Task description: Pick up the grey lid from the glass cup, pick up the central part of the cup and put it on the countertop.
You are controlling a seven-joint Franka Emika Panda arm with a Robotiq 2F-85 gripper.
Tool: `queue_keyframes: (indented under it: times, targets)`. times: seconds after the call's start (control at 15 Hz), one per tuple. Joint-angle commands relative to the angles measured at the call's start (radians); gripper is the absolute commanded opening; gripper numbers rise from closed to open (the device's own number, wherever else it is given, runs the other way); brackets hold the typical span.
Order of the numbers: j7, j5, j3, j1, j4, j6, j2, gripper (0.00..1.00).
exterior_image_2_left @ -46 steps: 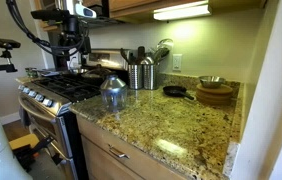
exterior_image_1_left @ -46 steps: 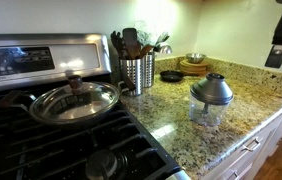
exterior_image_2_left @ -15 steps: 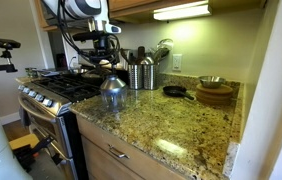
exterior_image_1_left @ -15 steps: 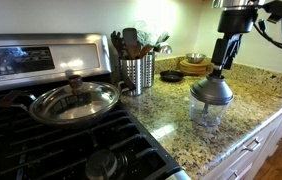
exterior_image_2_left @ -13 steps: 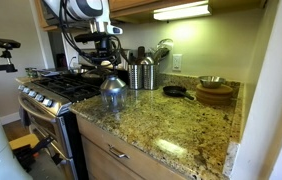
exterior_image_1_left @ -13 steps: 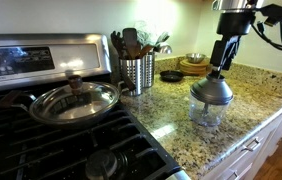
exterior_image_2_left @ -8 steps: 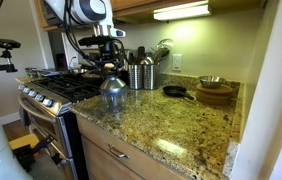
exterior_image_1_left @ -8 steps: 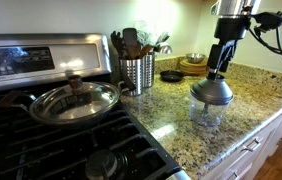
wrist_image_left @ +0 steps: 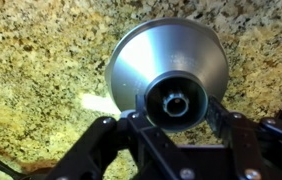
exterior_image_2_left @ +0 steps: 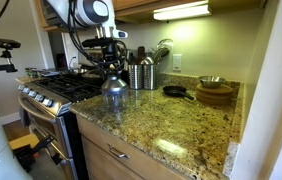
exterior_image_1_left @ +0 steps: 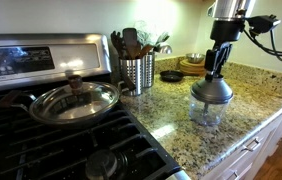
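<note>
The grey lid [exterior_image_1_left: 212, 90] sits on the glass cup [exterior_image_1_left: 207, 113] on the granite countertop [exterior_image_1_left: 166, 118], near its front edge. Both also show in an exterior view, the lid [exterior_image_2_left: 113, 83] above the cup [exterior_image_2_left: 113, 99]. My gripper [exterior_image_1_left: 212, 72] hangs straight above the lid, at its knob. In the wrist view the lid [wrist_image_left: 146, 50] fills the centre, and my gripper [wrist_image_left: 176, 112] grips the knob with a finger on each side. The central part of the cup is hidden under the lid.
A ribbed steel utensil holder [exterior_image_1_left: 136, 72] stands behind the cup. A pan with a glass lid [exterior_image_1_left: 74, 100] sits on the black stove at the left. A small black skillet [exterior_image_1_left: 171, 76] and wooden bowls [exterior_image_2_left: 215, 94] stand farther back along the counter.
My arm has come in from the upper edge and lowered over the cup. The gripper has come down and now sits around the lid's knob. The lid and cup have not moved.
</note>
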Motion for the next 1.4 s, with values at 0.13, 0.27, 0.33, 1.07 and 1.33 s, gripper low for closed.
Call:
queue_keyframes:
  times: [0.13, 0.27, 0.33, 1.07, 1.33]
  targets:
    - [0.000, -0.030, -0.005, -0.009, 0.004, 0.011, -0.002, 0.35]
    - [0.014, -0.035, -0.004, -0.013, 0.007, 0.000, -0.009, 0.35]
    - [0.019, -0.029, -0.004, -0.012, 0.012, -0.017, -0.018, 0.35]
    - [0.014, -0.002, 0.018, 0.016, 0.104, -0.191, -0.135, 0.35]
    - [-0.001, 0.010, 0.050, 0.058, 0.150, -0.197, -0.118, 0.35]
